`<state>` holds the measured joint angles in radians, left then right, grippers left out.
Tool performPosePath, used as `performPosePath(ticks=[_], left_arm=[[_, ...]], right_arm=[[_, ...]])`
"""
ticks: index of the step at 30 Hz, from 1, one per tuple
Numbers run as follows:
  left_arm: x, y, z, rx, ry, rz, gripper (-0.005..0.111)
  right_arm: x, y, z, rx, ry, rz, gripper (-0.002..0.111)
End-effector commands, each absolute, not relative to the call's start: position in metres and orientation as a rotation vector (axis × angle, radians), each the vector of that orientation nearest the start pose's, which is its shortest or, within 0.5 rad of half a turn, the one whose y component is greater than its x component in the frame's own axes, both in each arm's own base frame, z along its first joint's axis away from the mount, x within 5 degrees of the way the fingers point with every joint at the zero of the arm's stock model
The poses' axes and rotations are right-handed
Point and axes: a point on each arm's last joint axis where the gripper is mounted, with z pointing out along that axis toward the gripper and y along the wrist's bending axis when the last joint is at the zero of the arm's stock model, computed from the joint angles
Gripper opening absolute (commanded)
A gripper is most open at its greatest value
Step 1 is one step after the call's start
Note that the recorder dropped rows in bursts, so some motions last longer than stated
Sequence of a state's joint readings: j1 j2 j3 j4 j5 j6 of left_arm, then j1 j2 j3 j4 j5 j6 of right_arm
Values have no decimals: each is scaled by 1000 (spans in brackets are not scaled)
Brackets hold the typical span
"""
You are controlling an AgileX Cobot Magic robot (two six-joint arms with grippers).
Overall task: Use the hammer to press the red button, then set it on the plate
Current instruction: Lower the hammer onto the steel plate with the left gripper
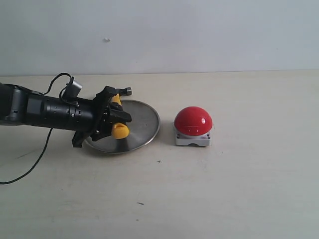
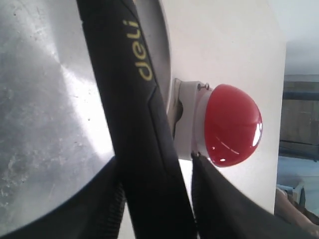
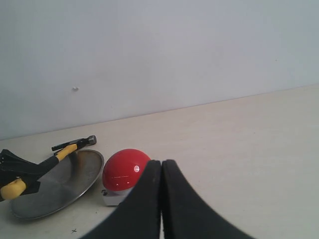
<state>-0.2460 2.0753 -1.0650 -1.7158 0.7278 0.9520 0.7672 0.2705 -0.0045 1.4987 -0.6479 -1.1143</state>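
My left gripper (image 1: 117, 116) is part open around the hammer (image 1: 119, 131) at mid handle, just over the left part of the plate (image 1: 143, 122). The dark head points to the plate's far rim and the yellow end to the near rim. In the left wrist view the black handle (image 2: 134, 99) with pale lettering runs between my fingers (image 2: 219, 209) over the plate (image 2: 45, 124), with the red button (image 2: 232, 124) beyond. The red button (image 1: 193, 121) stands on its grey base right of the plate. My right gripper (image 3: 161, 162) is shut and empty, looking at the button (image 3: 124, 169), plate (image 3: 65, 186) and hammer (image 3: 70, 148).
A black cable (image 1: 35, 159) trails from the left arm across the pale tabletop at the left. A plain wall runs along the table's far edge. The right arm does not show in the exterior view.
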Motion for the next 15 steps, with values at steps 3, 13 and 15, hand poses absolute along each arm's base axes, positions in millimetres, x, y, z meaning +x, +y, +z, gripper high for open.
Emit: performPosePath(ticks=[3, 13, 15], left_arm=[[356, -153, 117, -249, 2566, -1344, 42], [350, -150, 115, -186, 2631, -1354, 42], [350, -147, 115, -181, 2648, -1352, 42]], right_arm=[[82, 3, 203, 119, 1667, 299, 0], [82, 3, 203, 124, 1667, 297, 0], [82, 3, 203, 124, 1667, 297, 0]])
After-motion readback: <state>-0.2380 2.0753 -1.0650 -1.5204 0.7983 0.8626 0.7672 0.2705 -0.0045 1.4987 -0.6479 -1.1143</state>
